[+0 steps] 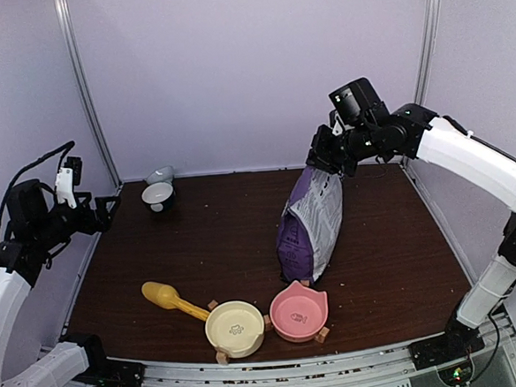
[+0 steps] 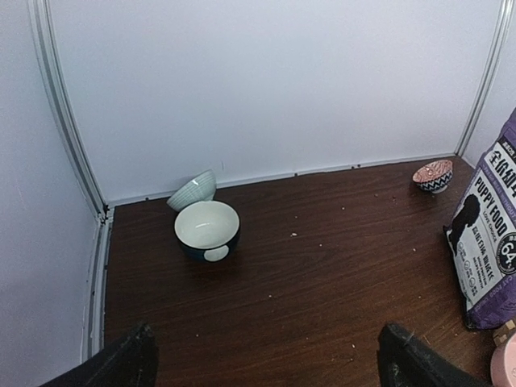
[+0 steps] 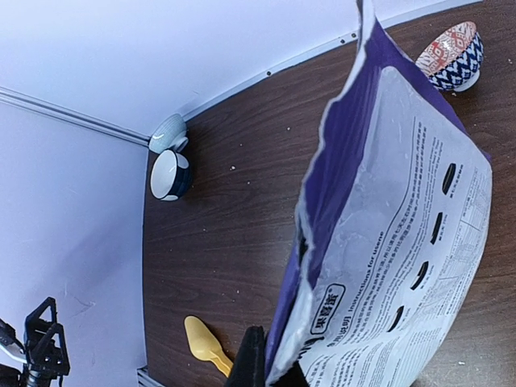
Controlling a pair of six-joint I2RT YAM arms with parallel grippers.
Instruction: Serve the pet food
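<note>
The right tool [image 1: 325, 162] clamps the top edge of the upright purple puppy food bag [image 1: 312, 229]; the left tool [image 1: 110, 210] gapes wide, well apart leftward.

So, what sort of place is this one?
Probably a lab test booth, not a home: plain lilac wall panels in metal rails, two arms mounted at the table edge, and staged props, a bag and bowls.
</note>
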